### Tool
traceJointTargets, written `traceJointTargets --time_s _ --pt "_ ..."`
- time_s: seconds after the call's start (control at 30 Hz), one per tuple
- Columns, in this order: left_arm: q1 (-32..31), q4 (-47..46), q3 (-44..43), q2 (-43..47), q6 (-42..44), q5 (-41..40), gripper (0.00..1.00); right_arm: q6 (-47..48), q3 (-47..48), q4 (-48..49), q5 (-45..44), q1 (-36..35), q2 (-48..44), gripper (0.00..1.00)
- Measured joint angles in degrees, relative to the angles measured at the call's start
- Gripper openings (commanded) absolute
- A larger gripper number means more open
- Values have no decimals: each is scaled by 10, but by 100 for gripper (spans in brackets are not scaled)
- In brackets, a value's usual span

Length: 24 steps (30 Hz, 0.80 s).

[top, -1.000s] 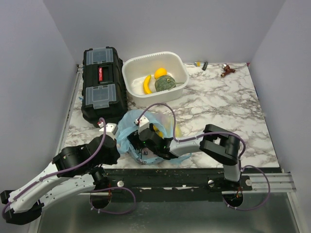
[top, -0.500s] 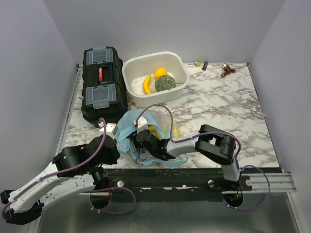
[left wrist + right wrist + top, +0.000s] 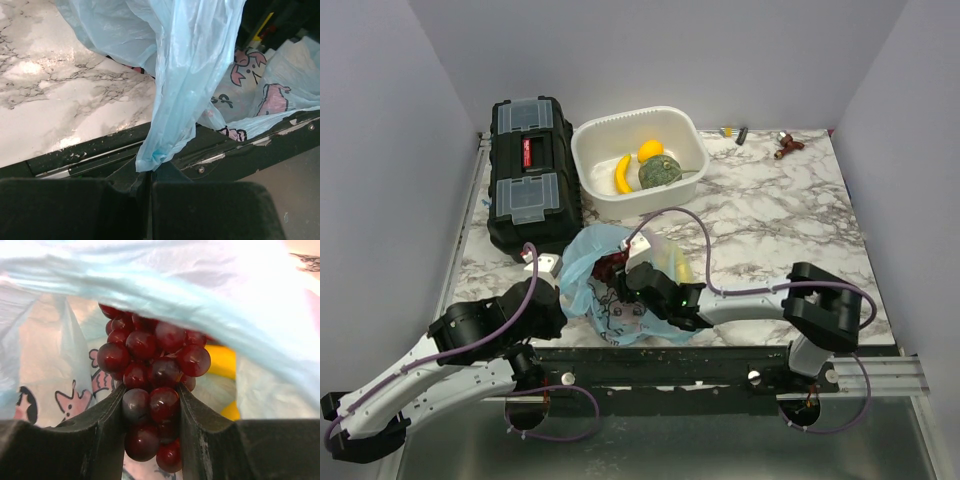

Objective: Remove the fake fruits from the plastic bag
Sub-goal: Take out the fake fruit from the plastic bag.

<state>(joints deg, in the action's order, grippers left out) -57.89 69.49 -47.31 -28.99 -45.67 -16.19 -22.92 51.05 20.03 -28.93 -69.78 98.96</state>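
The light-blue plastic bag [image 3: 588,290] lies crumpled at the table's near edge, its printed face toward the front. My left gripper [image 3: 148,172] is shut on a gathered fold of the bag [image 3: 190,75] and holds it up. My right gripper [image 3: 151,400] is inside the bag's mouth, shut on a dark red-purple grape bunch [image 3: 150,365] that fills the gap between its fingers. From above, the grapes [image 3: 611,268] show at the bag's opening beside the right gripper [image 3: 623,276]. A yellow fruit [image 3: 222,362] lies behind them in the bag.
A white tub [image 3: 590,135] at the back holds a banana [image 3: 622,172], an orange-yellow lemon [image 3: 650,150] and a green melon [image 3: 660,172]. A black toolbox [image 3: 528,170] stands to its left. Small items [image 3: 788,144] lie at the back right.
My right gripper has closed on the grape bunch and drawn back to the right, bringing the grapes up into the bag's mouth. The left gripper has kept still on the bag.
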Motion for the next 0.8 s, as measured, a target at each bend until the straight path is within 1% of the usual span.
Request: traceJointTargets --time_s 0.27,0.33,0.4,0.5,0.6,0.63,0.8 --pt "0 0 0 13 0 0 0 -26 -48 -37 20 0 -105 11" --pt "0 0 0 13 0 0 0 -33 -59 -50 31 0 -130 10" --pt "0 0 0 12 0 0 0 -40 -69 -63 47 0 -155 6" --pt "0 0 0 3 0 0 0 -52 -85 -75 75 0 -193 3" --pt "0 0 0 -5 0 0 0 -67 -93 -90 102 0 -226 2" --pt "0 0 0 -5 0 0 0 -71 -94 -95 109 0 -234 1" --pt "0 0 0 -4 0 0 0 -77 -93 -111 141 0 -266 1"
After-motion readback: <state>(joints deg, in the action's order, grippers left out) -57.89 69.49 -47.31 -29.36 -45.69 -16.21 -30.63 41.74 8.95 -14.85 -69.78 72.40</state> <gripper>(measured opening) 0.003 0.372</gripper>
